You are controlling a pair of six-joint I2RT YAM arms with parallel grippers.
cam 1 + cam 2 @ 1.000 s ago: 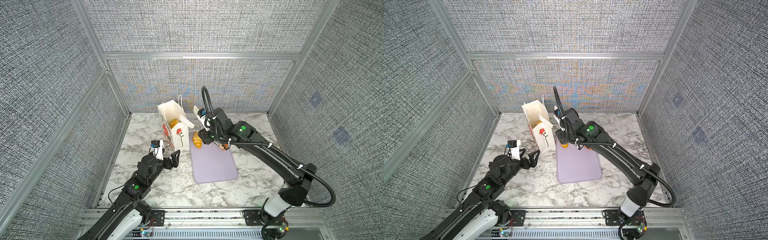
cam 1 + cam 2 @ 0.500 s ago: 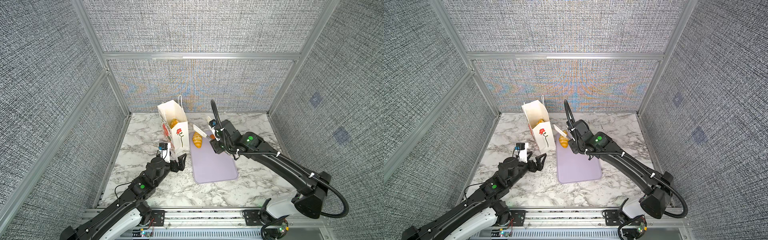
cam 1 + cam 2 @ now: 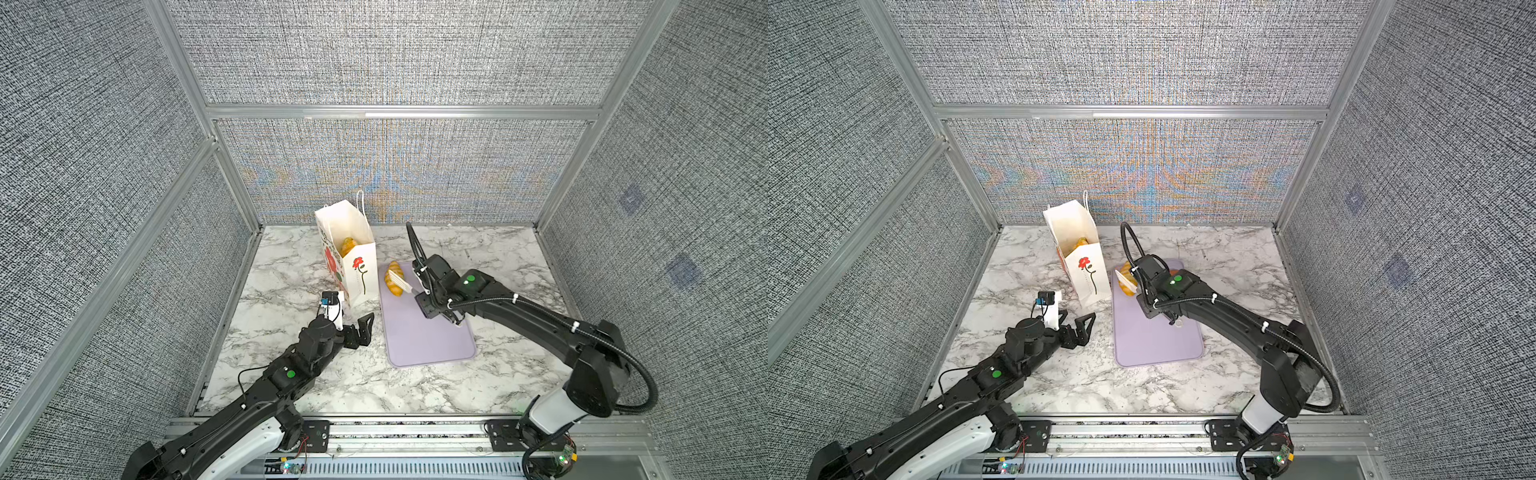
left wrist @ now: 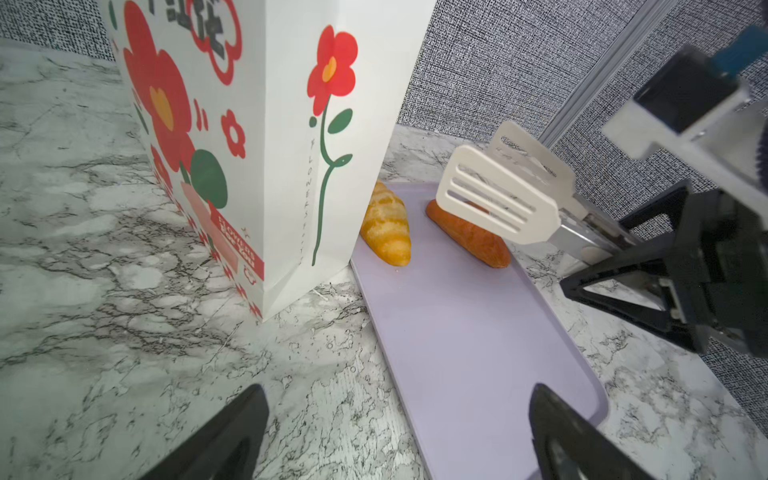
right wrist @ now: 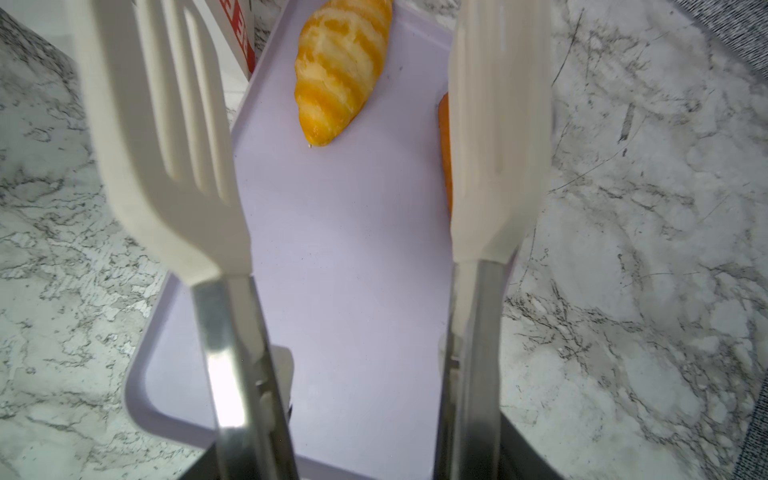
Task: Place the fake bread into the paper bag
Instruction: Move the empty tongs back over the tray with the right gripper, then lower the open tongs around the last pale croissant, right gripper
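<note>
- Right gripper is clamped on the metal arms of a pair of tongs. Their two white slotted heads stand apart with nothing between them.
- Those heads hang just ahead of that gripper, over the far end of the tray.
- From where I stand, a striped croissant lies on the tray just beyond the heads, towards the bag.
- An orange bread lies beside the croissant, apart from it. One head covers part of it in both wrist views, and I cannot tell whether it touches.
- Left gripper is spread wide and holds nothing, low over the table.
- Close ahead of the left gripper the bag stands upright with its mouth open, its near corner almost at the fingertips but not touching.
- Down inside the bag a yellow pastry shows in both top views.
- To the left gripper's right lies the tray, its long edge close beside the bag's base.
</note>
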